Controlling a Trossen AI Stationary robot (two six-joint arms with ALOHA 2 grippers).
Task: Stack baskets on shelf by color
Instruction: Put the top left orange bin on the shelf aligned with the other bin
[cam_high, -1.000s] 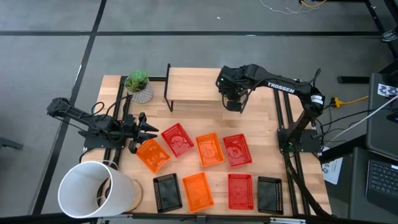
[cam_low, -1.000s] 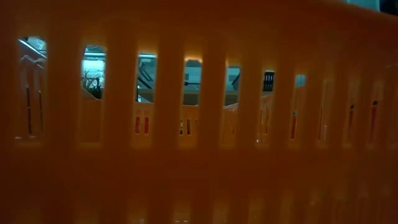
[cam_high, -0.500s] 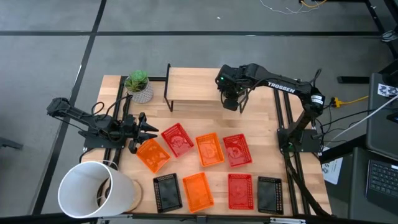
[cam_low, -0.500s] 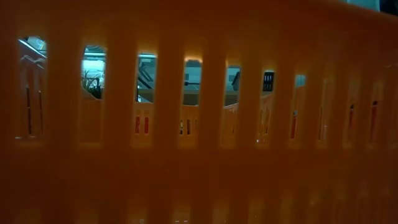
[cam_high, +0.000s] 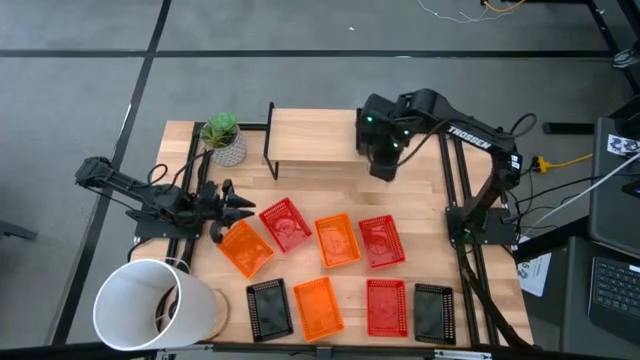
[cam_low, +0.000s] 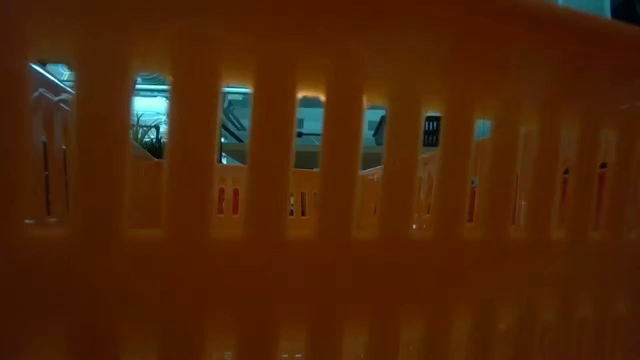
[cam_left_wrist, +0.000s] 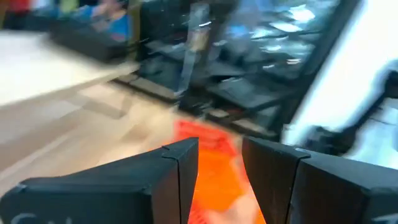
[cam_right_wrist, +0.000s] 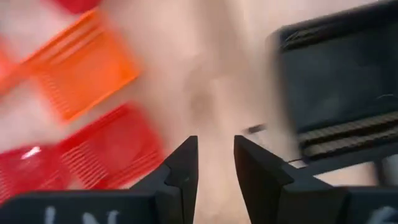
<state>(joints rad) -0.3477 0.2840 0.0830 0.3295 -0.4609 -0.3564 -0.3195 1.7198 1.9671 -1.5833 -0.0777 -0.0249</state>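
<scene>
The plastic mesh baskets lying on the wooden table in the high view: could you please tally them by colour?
Orange plastic mesh baskets: 3
Red plastic mesh baskets: 3
Black plastic mesh baskets: 2
Total: 8, all on the wooden table; one more, black, on the plank-topped shelf.

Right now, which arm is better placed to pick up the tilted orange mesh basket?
Left, probably. The left gripper sits right beside the tilted orange mesh basket, while the right gripper hangs by the wooden shelf.
</scene>
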